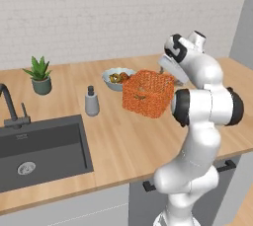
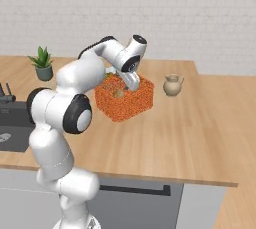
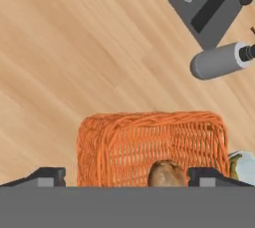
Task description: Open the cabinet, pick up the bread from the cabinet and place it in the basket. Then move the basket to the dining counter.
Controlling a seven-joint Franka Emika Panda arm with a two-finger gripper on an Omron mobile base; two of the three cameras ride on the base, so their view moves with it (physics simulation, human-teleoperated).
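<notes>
Orange basket (image 3: 152,147) sits on dining counter (image 1: 123,141), bread (image 3: 167,174) inside; gripper (image 3: 127,178) spread, released for delivery.

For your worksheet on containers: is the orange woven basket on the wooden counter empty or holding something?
Holding something. A small golden-brown bread roll lies inside the orange woven basket, seen through its open top in the hand view and the right base view.

Orange woven basket (image 1: 147,93), mesh-patterned sides. Golden-brown bread (image 3: 166,174). Pale wood-grain bench (image 1: 123,141). Dark grey sink (image 1: 42,148). Grey soap dispenser (image 1: 91,101). Beige jug (image 2: 172,85). White brick wall (image 1: 99,13).
</notes>
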